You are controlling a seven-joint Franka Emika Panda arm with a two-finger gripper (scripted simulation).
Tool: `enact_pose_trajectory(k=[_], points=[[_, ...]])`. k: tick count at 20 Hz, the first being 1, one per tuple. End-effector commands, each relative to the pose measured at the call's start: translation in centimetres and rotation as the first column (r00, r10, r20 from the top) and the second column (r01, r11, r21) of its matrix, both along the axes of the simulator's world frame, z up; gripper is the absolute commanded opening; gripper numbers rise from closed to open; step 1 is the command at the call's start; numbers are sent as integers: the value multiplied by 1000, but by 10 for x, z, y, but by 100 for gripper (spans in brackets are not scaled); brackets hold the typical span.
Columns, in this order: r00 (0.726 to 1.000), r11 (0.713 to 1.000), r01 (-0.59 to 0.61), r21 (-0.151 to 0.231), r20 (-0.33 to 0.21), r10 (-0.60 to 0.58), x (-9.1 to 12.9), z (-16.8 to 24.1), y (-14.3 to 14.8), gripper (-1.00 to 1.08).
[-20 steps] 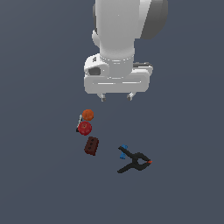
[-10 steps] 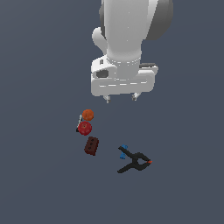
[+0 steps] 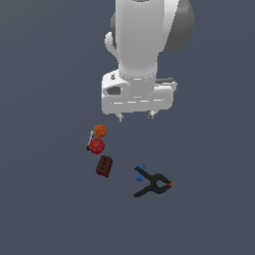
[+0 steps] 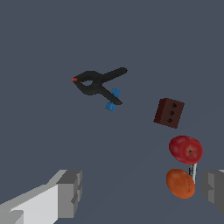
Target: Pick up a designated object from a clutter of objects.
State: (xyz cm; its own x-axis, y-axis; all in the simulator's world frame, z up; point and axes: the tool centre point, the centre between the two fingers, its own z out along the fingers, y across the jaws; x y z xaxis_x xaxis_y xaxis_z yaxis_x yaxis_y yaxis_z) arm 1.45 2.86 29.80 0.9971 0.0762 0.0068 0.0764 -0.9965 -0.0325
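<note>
My fingers (image 4: 70,194) are spread wide and hold nothing, hanging above the dark grey worktop (image 3: 45,74). In the exterior view, the gripper (image 3: 135,115) is at about 1 o'clock from the brick-like block (image 3: 104,166). The block lies flat, just beyond the red ball (image 3: 96,146) and orange ball (image 3: 100,131). At its 4 o'clock lies the black clamp (image 3: 154,183), well apart.
</note>
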Motion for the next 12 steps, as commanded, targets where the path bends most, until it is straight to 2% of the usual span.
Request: enact_pose_trajectory(k=[1, 7, 12], points=[[1000, 1000, 15, 1, -1, -15, 5, -10, -6, 100], [997, 997, 71, 3, -3, -71, 24, -48, -28, 100], [990, 990, 138, 0, -5, -138, 41, -95, -57, 100]])
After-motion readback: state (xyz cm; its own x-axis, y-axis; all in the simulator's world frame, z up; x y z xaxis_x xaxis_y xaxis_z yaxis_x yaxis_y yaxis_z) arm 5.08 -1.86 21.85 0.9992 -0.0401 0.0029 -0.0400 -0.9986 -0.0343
